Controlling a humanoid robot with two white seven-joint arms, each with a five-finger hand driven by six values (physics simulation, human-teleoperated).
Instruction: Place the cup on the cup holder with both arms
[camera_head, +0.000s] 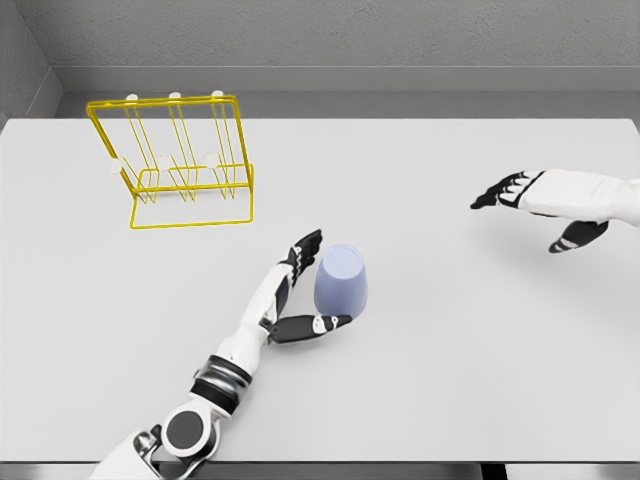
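Up at the far left of the table (450, 380) stands the holder (180, 165), a yellow wire rack with a rectangular base frame and a tall back frame. Three pairs of thin prongs rise in it, each tipped with a small white cap. It sits well apart from everything else, and nothing lies between it and the cup (341, 280). The table is a plain pale grey slab, backed by a grey wall.

The cup is near the middle of the table, a little right of centre and toward the near edge, below and to the right of the holder. It is a smooth, pale lavender tumbler with no handle, standing on the table with its wider end down and its narrower end up, so it looks inverted. No markings show on it.

The left hand (300, 290) is at the cup's left side, its fingers spread: the dark fingers reach up past the cup's left wall, and the thumb lies along its lower edge. Whether they press the cup cannot be told.

The right hand (520, 192) hovers at the far right, well apart from the cup, its fingers extended and loosely spread, holding nothing.
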